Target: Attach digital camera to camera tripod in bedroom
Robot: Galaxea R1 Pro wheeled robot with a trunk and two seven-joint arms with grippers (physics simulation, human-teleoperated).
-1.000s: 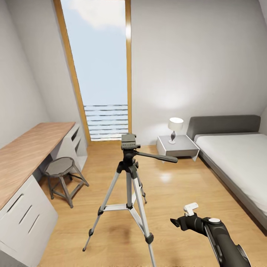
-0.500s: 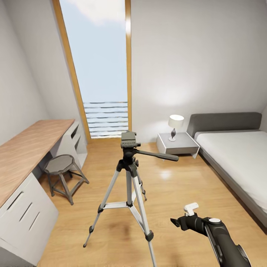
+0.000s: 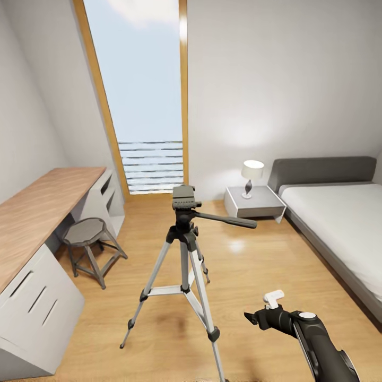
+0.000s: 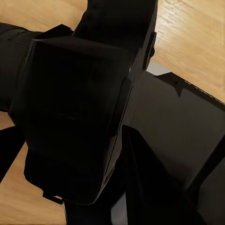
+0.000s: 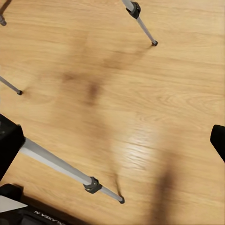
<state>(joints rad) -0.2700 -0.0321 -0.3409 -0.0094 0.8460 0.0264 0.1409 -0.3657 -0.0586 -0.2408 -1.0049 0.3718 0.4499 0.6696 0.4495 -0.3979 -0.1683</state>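
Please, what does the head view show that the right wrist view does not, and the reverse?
Head view: the whole camera tripod with its black head and pan handle, a grey stool, a wooden desk, a bed and a lamp. Right wrist view: the leg tips resting on the boards, seen close. Both: the silver tripod legs and the light wood floor.

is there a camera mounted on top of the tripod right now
No: in the head view the camera tripod stands on the wood floor with its black head bare on top.
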